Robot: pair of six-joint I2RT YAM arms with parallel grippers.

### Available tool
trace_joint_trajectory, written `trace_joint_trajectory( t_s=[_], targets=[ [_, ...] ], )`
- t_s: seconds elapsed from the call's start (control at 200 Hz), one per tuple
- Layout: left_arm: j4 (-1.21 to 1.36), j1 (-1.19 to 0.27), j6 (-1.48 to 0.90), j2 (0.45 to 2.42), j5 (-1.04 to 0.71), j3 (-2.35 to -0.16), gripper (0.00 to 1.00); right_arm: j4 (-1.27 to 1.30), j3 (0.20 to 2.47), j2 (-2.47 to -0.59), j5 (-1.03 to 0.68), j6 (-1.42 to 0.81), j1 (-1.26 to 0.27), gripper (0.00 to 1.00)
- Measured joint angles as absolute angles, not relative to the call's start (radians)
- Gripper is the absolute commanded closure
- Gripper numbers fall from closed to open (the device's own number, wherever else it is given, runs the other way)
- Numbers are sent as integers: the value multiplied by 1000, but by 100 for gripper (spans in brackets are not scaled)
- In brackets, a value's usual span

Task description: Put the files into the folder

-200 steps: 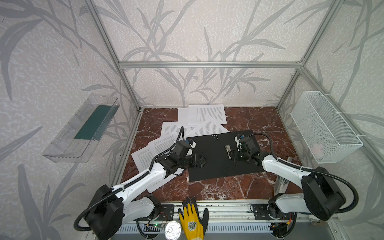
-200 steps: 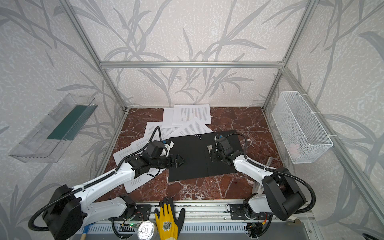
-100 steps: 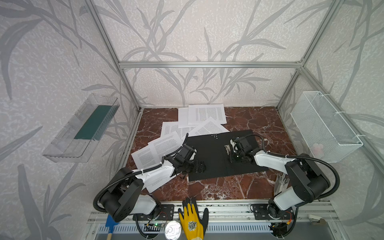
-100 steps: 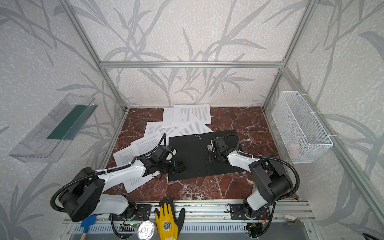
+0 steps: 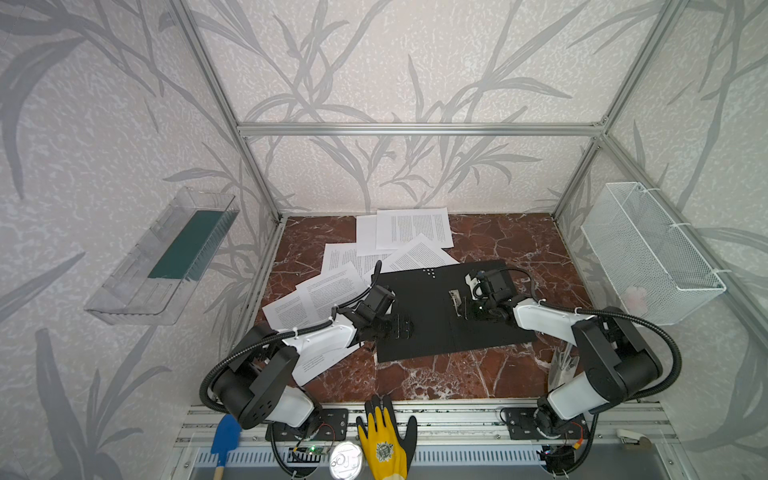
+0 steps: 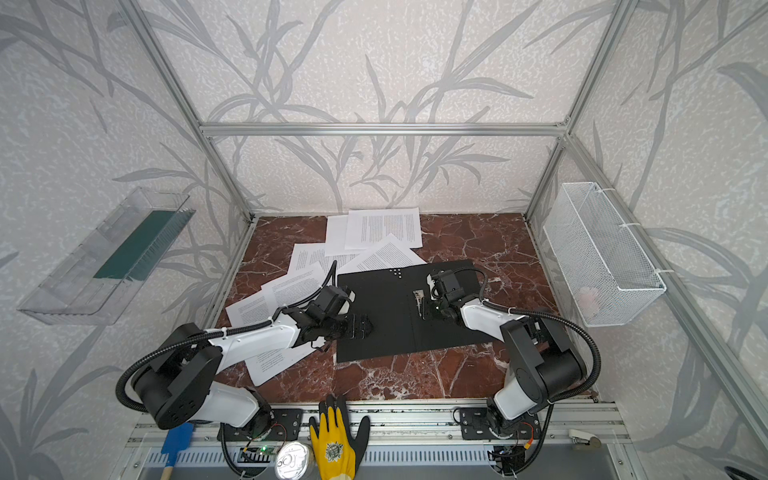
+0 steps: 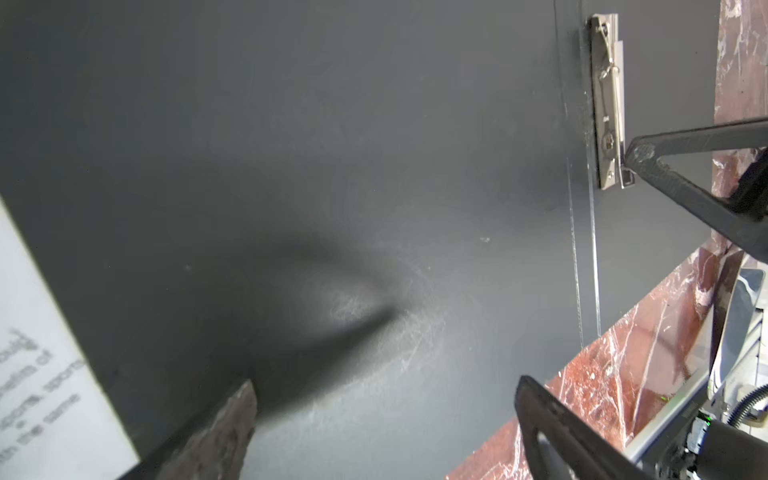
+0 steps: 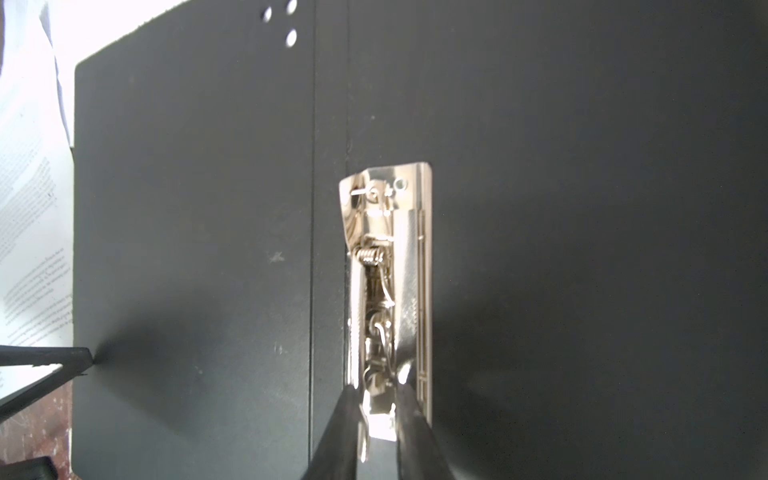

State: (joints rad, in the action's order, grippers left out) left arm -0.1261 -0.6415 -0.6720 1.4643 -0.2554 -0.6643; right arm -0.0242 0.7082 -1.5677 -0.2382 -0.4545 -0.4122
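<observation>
The black folder point(image 5: 424, 303) lies spread open and flat on the near middle of the desk point(image 5: 436, 378), with its two bare inner panels facing up and no page on either one. The opening step looks done, and the filing itself has not begun. Every one of the paper sheets point(image 5: 411, 228) lies loose on the desk, fanned around the folder from about 8 o'clock, where one runs under the left arm, through 10 o'clock and up to 12 o'clock by the back wall. One sheet meets the folder's far edge. All the gathering and loading is left to do. The left hand point(image 5: 400, 328) sits over the folder's panel at 9 o'clock with its jaws spread as wide as they go, and it holds nothing. Its tips are at or just above the black surface, and I cannot tell whether they press on it. A little farther in, at 3 o'clock of the spine, the right hand point(image 8: 376, 399) is part open and closing on the near end of the metal clip point(image 8: 390, 270) riveted to the folder, one finger on each side of its lever, probably to lift it and free the clamp for the pages.
</observation>
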Motion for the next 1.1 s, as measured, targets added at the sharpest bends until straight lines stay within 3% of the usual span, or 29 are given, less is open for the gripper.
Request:
trace_joint_trajectory(
  t_s=[1.1],
  targets=[
    [-141, -628, -645, 1486, -184, -683, 1, 111, 603, -1531, -312, -492, -393, 86]
  ],
)
